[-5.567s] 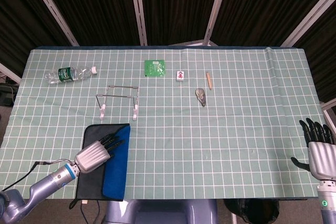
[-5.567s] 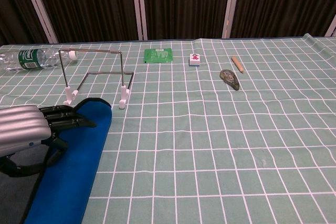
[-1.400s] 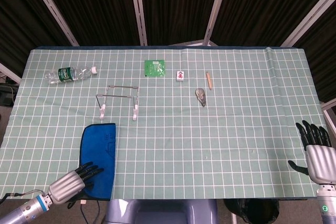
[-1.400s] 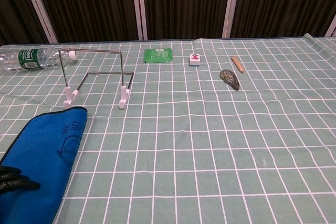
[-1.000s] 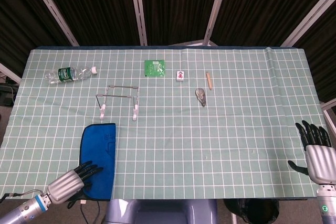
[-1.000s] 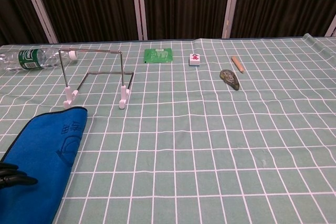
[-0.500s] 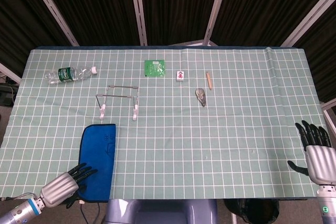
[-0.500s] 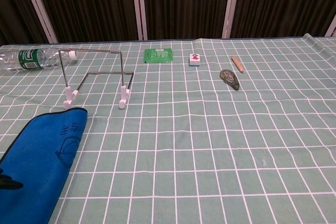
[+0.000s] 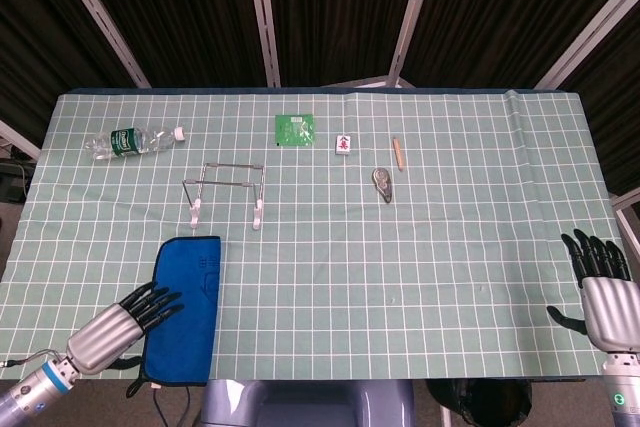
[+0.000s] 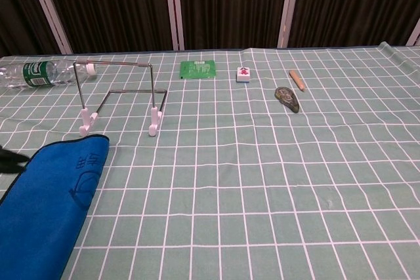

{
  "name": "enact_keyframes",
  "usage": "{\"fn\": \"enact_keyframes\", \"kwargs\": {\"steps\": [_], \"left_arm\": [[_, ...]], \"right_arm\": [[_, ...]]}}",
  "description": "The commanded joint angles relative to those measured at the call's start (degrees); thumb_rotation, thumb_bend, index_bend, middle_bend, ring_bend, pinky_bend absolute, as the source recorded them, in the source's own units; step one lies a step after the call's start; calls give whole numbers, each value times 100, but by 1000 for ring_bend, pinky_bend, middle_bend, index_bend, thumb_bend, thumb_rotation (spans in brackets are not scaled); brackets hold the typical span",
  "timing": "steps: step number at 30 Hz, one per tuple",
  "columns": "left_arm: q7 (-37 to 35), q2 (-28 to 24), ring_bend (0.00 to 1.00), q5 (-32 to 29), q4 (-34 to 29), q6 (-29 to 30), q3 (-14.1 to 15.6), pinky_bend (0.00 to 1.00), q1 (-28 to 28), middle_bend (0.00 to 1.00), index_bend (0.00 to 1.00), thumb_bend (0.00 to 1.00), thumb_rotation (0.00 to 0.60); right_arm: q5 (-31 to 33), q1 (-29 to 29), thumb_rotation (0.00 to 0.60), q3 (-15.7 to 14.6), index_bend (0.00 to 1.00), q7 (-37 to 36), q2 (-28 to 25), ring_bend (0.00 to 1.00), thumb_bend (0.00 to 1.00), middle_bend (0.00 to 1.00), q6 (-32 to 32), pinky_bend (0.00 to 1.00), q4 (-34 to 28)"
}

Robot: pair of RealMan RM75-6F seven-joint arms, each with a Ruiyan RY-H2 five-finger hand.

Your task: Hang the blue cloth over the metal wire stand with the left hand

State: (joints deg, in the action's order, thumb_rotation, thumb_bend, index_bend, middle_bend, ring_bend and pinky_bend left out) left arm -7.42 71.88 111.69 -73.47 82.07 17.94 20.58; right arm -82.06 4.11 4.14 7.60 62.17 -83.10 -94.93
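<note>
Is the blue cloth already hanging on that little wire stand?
No, the blue cloth lies flat on the table, apart from the bare wire stand.

bright, even overhead light with faint shadows, a dark backdrop, sharp focus and no glare.

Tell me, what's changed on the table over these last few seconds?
The left hand pulled back off the blue cloth and now sits beside its left edge, fingers spread, holding nothing. The cloth shifted left and looks narrower, lying flat. The wire stand, bottle and right hand stayed put.
</note>
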Motion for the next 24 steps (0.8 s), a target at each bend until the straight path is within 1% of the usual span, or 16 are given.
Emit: {"fn": "enact_keyframes", "kwargs": {"steps": [1,2,3,4,5,7,8,9,10,12,14,15,21,22,24], "left_arm": [[33,-132,134,-508,-436,-305,-427,44,225,214,0,15,600],[52,-134,208,-641,-514,-395,-547,92,285,287,0,15,600],[117,-119,323,-843,-597,-565,-729,200,386,383,0,14,600],[175,-102,423,-971,-644,-692,-835,337,452,467,0,14,600],[269,-57,486,-1160,-697,-873,-1008,431,557,518,0,14,600],[496,40,654,-1544,-793,-1267,-1298,749,746,656,0,14,600],[620,88,714,-1724,-821,-1457,-1419,844,831,701,0,14,600],[772,144,799,-1966,-865,-1697,-1560,949,929,767,5,14,600],[931,240,863,-2331,-868,-2041,-1744,996,1063,821,16,13,600],[1302,383,914,-3013,-967,-2654,-2007,1000,1287,877,51,13,600],[1550,452,924,-3372,-1033,-2898,-2113,1000,1378,898,85,24,600],[1640,526,926,-3597,-1048,-3047,-2173,1000,1433,902,104,50,600],[1963,803,927,-4104,-879,-3354,-2235,1000,1575,907,204,301,600],[1997,857,927,-4156,-827,-3388,-2229,1000,1590,907,215,332,600],[2073,959,927,-4197,-701,-3428,-2204,1000,1619,907,230,361,600]], "right_arm": [[-4,4,600,-3,0,11,5,0,0,0,6,0,0],[-3,7,600,-3,0,16,7,0,0,0,10,0,1],[-2,9,600,-4,0,27,11,0,0,0,14,0,5],[1,11,600,-4,0,34,15,0,0,0,19,0,8],[11,15,600,-2,0,43,21,0,0,0,28,0,13],[48,25,600,7,0,64,32,0,0,0,54,0,28],[65,28,600,11,0,75,39,0,0,0,64,0,36],[82,32,600,17,0,87,48,0,0,0,72,0,43],[122,41,600,24,0,104,58,0,0,0,103,0,64],[202,63,600,43,0,133,82,0,0,0,165,0,101],[248,75,600,52,0,145,96,0,0,0,201,0,120],[287,85,600,58,0,152,105,0,0,0,235,0,134],[379,110,600,74,0,199,135,0,0,0,303,0,176],[390,113,600,72,0,210,141,0,0,0,314,0,181],[407,119,600,69,0,231,152,0,0,0,331,0,191]]}}
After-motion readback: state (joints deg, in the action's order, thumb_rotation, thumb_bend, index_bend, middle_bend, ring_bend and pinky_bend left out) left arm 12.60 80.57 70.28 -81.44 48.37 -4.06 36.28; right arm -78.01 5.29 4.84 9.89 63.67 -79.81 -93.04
